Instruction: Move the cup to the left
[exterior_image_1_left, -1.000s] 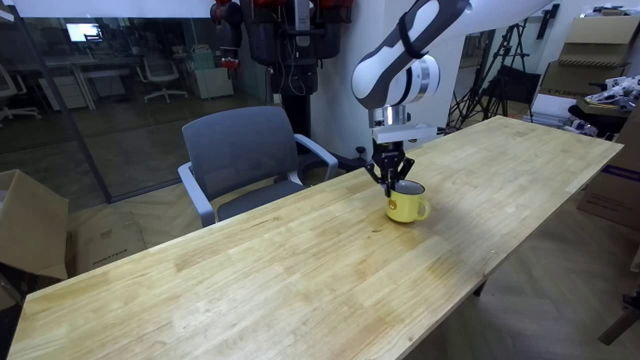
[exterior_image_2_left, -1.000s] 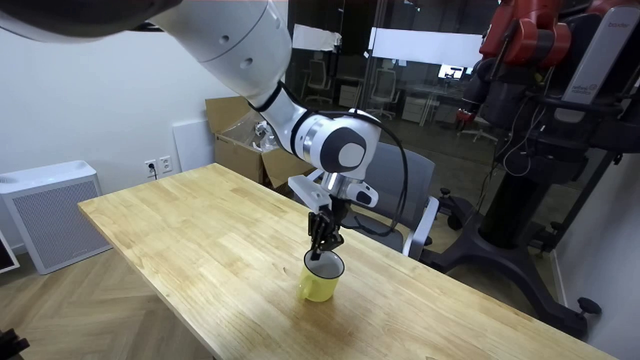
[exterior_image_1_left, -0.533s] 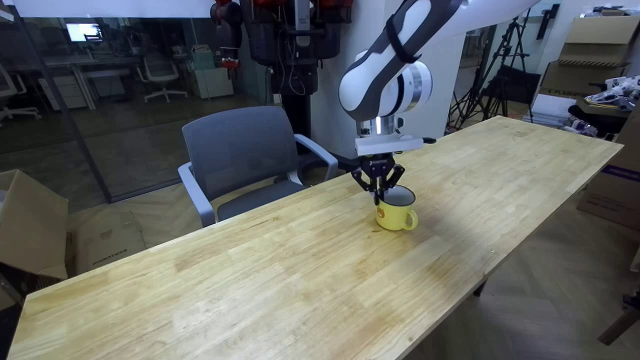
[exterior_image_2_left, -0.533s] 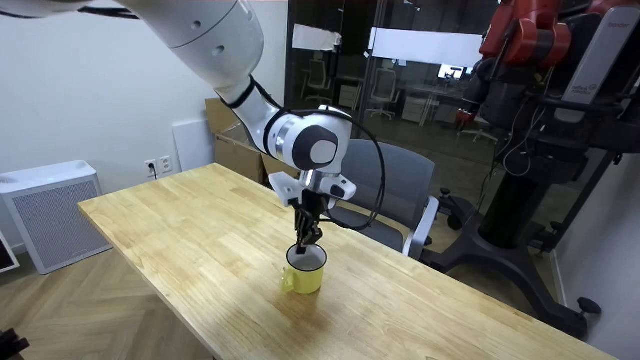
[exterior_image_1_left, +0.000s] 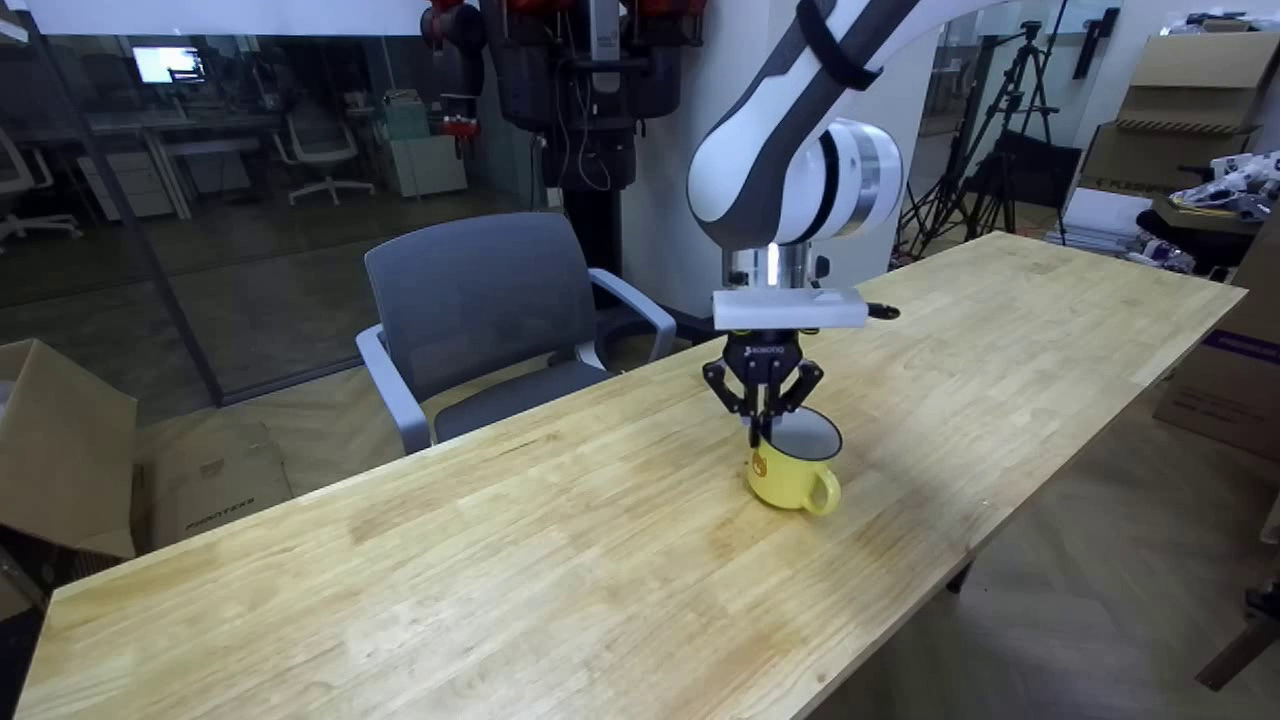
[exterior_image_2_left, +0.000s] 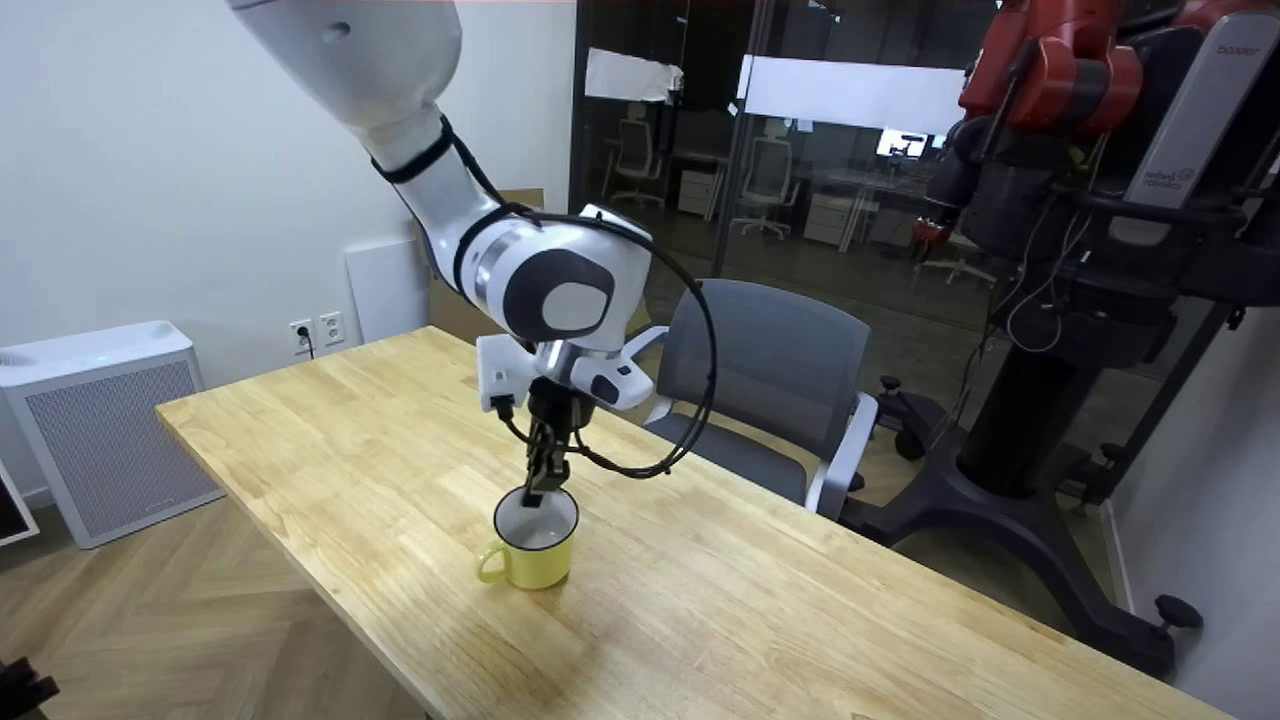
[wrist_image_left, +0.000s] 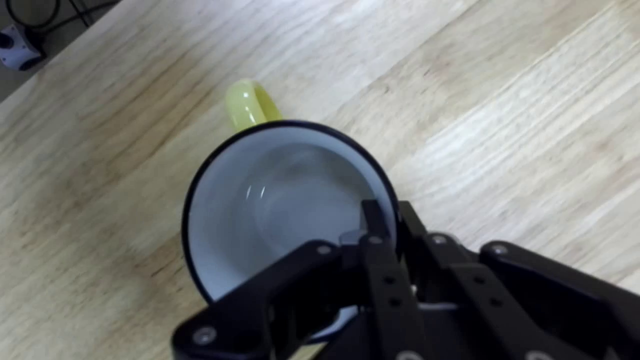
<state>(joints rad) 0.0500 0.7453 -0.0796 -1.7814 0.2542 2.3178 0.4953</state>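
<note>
Yellow mug (exterior_image_1_left: 785, 485) pinched at rim by Robotiq gripper (wrist_image_left: 391, 212), one finger inside, one outside. Mug on or just above wooden tabletop (exterior_image_1_left: 450, 580), can't tell which. Grasp done; leftward travel remaining unclear; release presumably still to do.

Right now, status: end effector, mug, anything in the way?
End effector shut on yellow mug at its rim. Touching table or lifted: can't tell. Gray chair beside table, likely no obstacle.

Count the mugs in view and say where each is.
1: the yellow mug, at the wooden table, gripped at its edge by the pincer; all three views show this same one. Beyond the glass wall it is too dark to rule out others.
</note>
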